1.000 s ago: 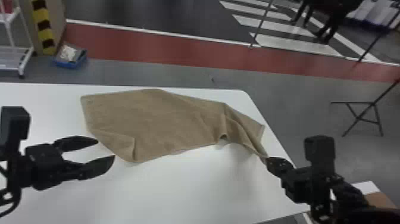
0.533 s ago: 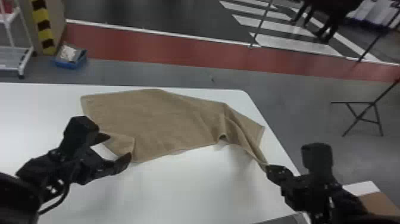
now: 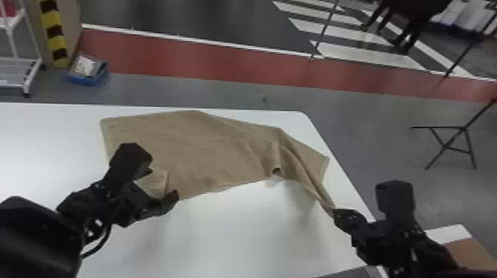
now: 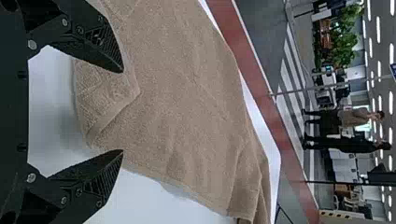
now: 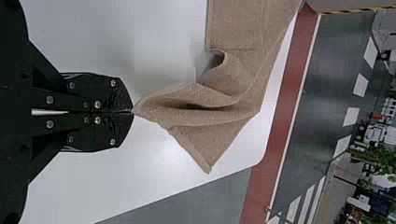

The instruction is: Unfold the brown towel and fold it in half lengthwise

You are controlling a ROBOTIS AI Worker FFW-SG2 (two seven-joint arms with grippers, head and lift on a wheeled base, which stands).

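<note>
One brown towel on one counter, mid-frame; one blue bin, upper left. Left pincer plus right pincer — two.

White table, grey floor, red band, white stripes, probably greenery farther off

Brown towel, white table, floor strip — red

No readable text; blue sign perhaps lettered, too small to tell.
</note>
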